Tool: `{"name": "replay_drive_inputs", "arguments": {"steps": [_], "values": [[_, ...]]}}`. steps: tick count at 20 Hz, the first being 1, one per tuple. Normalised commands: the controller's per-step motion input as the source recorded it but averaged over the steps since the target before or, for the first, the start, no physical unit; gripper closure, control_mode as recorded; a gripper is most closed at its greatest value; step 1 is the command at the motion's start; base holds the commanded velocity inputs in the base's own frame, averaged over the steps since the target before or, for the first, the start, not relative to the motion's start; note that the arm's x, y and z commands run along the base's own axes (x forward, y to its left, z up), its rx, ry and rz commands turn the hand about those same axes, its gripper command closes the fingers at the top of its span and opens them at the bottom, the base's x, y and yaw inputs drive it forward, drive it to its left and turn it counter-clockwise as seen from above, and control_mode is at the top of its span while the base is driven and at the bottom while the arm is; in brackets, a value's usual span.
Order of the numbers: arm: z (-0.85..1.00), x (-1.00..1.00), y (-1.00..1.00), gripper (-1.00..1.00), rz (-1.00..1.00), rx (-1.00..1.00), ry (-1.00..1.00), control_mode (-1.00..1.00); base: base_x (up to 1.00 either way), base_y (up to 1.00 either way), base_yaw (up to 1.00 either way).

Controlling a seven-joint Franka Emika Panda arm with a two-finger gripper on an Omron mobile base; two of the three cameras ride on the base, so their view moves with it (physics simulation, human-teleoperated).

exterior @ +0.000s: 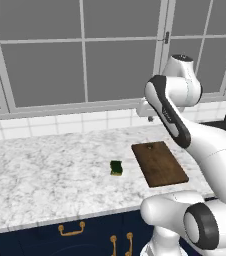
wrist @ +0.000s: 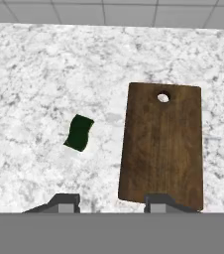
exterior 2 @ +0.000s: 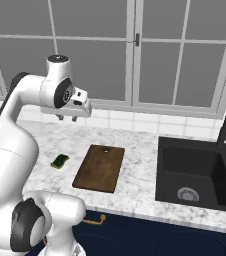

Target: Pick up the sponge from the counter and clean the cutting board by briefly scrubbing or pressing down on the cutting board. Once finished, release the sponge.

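Jaws (exterior 2: 67, 118): I see them spread wide, holding nothing, high above the worktop (exterior: 45, 170).
Sponge (wrist: 79, 133): lies flat on the worktop, just left of the cutting board (wrist: 162, 149), apart from it.
Cutting board: flat, hole toward the wall.

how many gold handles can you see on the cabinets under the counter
4: in the left base view, one wide handle lying flat and two upright handles beside it; in the right base view, one below the board. The arm may hide others.
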Motion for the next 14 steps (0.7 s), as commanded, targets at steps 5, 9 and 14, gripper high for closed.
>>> {"name": "replay_drive_inputs", "arguments": {"steps": [5, 9, 14], "values": [[-0.11, -0.36, 0.04, -1.00, 0.00, 0.01, -0.01, -1.00, 0.00, 0.00, 0.00], [-0.48, -0.34, 0.64, -1.00, 0.00, -0.01, 0.08, -1.00, 0.00, 0.00, 0.00], [-0.48, -0.01, 0.66, -1.00, -0.07, -0.11, 0.15, -1.00, 0.00, 0.00, 0.00]]}}
